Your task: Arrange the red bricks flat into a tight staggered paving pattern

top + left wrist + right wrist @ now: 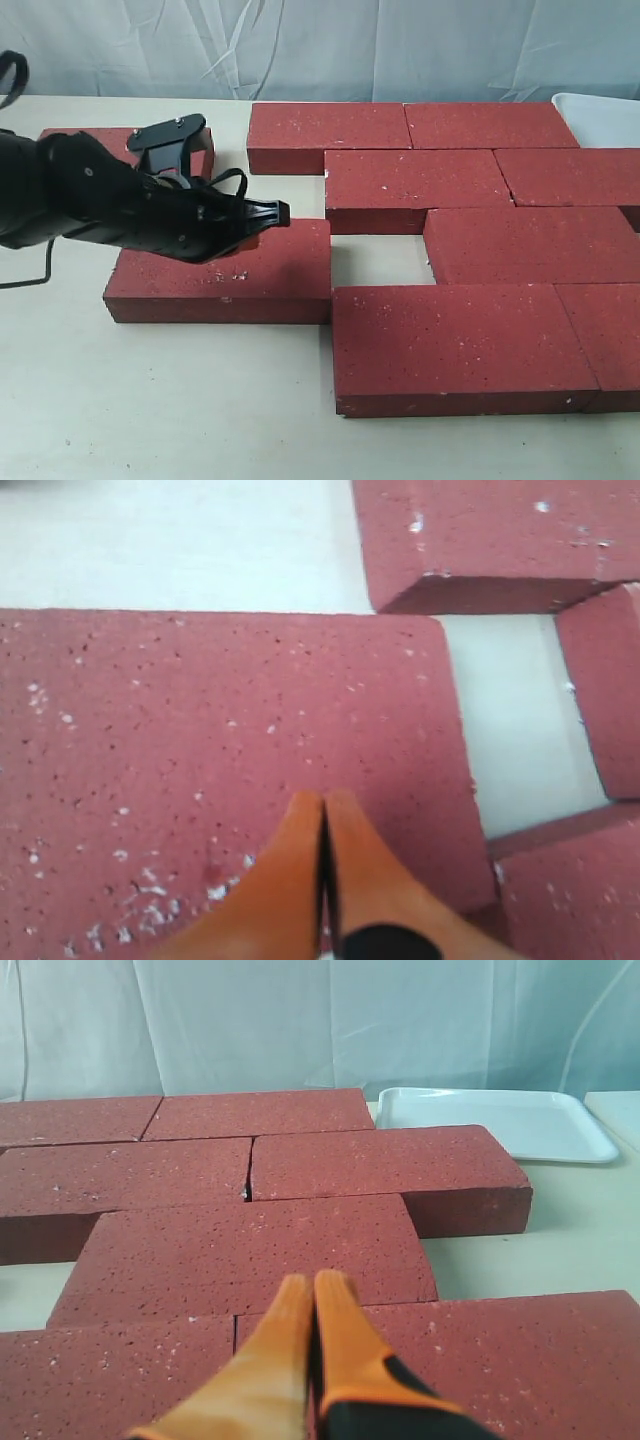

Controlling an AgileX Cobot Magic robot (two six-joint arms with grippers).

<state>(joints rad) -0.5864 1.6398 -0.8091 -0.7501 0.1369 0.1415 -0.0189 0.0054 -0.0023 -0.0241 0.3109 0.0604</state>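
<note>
The left fingers (300,830) are clenched, orange tips pressed together with nothing between them. They sit low over the top of a flat, rectangular, dark-red, white-speckled loose brick (220,272); whether they actually bear on it cannot be told. That is the first hazard. Closed tips on a rough face have only friction to work with, so a sideways shove may skate across the top rather than carry the brick along.

Just ahead of the tips, a pocket (380,258) of bare pale tabletop (150,400) lies between this brick and the laid bricks (520,240) of the staggered rows. Beside the tips, on the near side, the loose brick's corner stands very close to the end of the dark-red front-row brick (450,345). In my judgement a straight push would snag there, swinging the loose brick askew or nudging the front row and opening its seams. Pushing off-centre would twist it too, jamming it diagonally in the pocket.

Behind the left arm, a further dark-red half-hidden brick (85,140) lies well apart from the pattern.

Farthest off, the right fingers (288,1312) are likewise clenched and empty above the laid rows, with a white plastic tray (500,1125) beyond them. Descending there could disturb finished seams.
</note>
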